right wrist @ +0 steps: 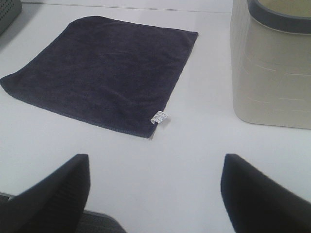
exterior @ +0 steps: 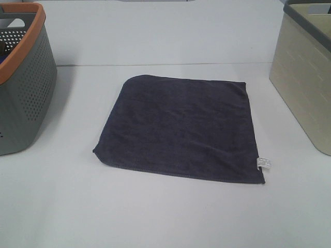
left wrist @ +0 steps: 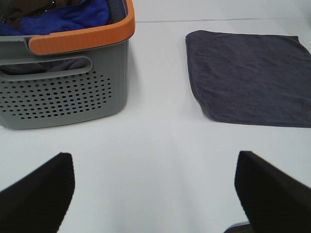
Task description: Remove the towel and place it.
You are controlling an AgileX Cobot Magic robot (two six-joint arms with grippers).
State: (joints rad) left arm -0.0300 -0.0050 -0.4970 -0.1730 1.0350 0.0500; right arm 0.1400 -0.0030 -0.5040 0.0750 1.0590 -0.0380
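Observation:
The towel (exterior: 181, 126) is a dark charcoal-navy square cloth lying flat on the white table in the middle of the exterior high view, its small white tag (exterior: 264, 163) at the near right corner. It also shows in the left wrist view (left wrist: 250, 77) and the right wrist view (right wrist: 102, 70). Neither arm shows in the exterior high view. My left gripper (left wrist: 155, 194) is open and empty over bare table, short of the towel. My right gripper (right wrist: 155, 191) is open and empty, near the tag corner (right wrist: 159, 117).
A grey perforated basket with an orange rim (exterior: 23, 77) stands at the left and holds blue and dark cloths (left wrist: 68, 17). A beige basket with a dark rim (exterior: 305, 77) stands at the right, close to the towel's right edge.

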